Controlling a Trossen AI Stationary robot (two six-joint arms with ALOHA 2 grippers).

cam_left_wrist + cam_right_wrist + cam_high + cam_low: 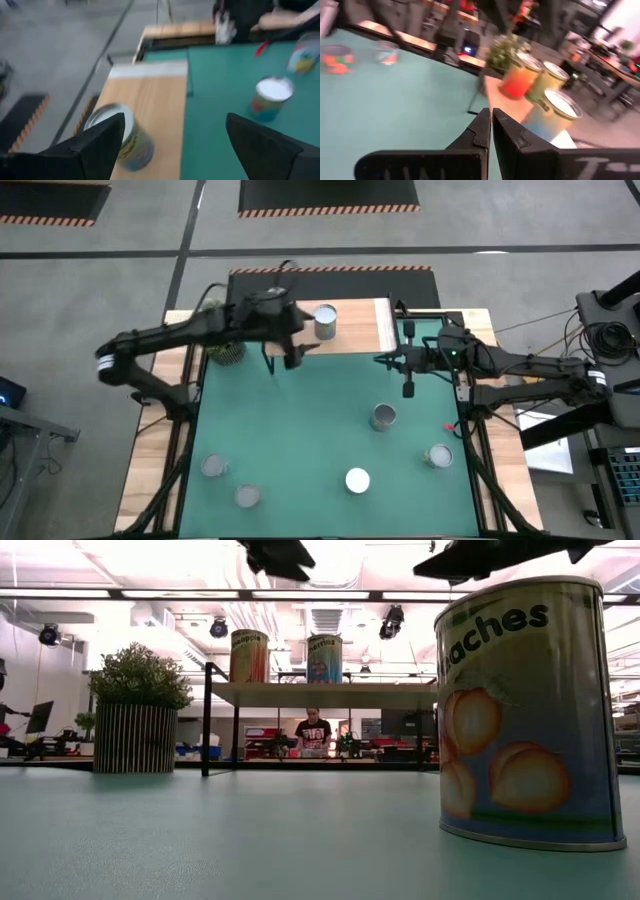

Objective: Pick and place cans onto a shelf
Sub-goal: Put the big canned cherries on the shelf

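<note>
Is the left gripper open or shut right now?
Open: the left gripper shows its two fingers spread wide, empty, above the shelf.

We see the shelf [345, 326] along the upper middle edge of the table [300, 430] in the high view, with one can [325, 319] showing on it. The potted plant [226, 352] stands at the shelf's left end. Five more cans lie on the table: one at center right [383, 417], one further right [438, 456], one at lower center [357, 480] and two at lower left [213, 468] [247, 496].
</note>
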